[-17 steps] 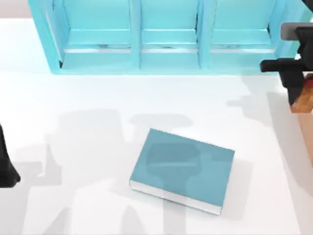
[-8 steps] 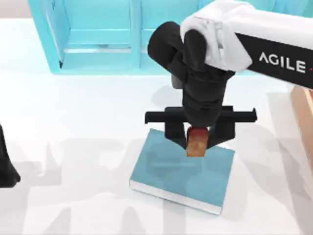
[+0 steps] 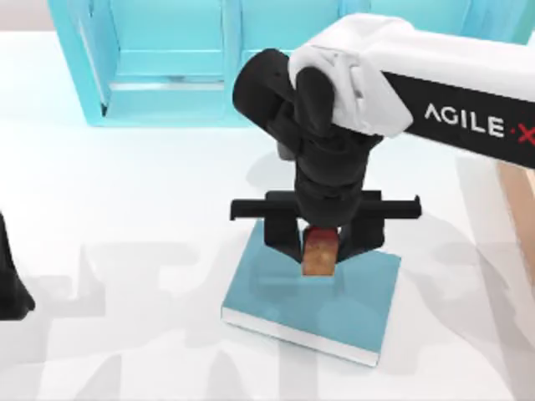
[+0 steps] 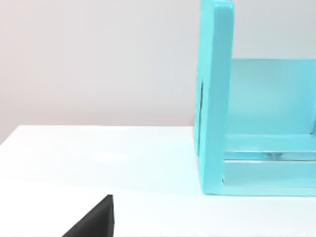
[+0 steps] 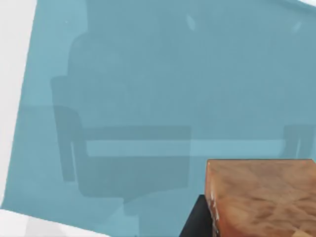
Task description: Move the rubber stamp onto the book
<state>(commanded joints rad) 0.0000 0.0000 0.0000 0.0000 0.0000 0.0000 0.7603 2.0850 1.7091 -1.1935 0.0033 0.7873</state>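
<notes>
The teal-blue book (image 3: 351, 305) lies flat at the table's middle front, white page edges facing the front. Over the middle of its far part my right gripper (image 3: 320, 248) hangs, shut on the rubber stamp (image 3: 319, 253), whose tan-brown base points down and whose red top is tucked between the black fingers. In the right wrist view the stamp's brown base (image 5: 261, 197) hovers above the book's cover (image 5: 148, 98), where the gripper's shadow falls. My left arm (image 3: 10, 284) stays parked at the table's left edge.
A large light-blue shelf unit (image 3: 175, 92) with compartments runs along the back of the table and stands as a wall (image 4: 215, 98) in the left wrist view. A brown strip (image 3: 518, 209) lies at the right edge. White tabletop surrounds the book.
My right arm swung in from the right edge with the stamp to above the book, then shifted a little further left and lower over the cover. The left arm has not moved.
</notes>
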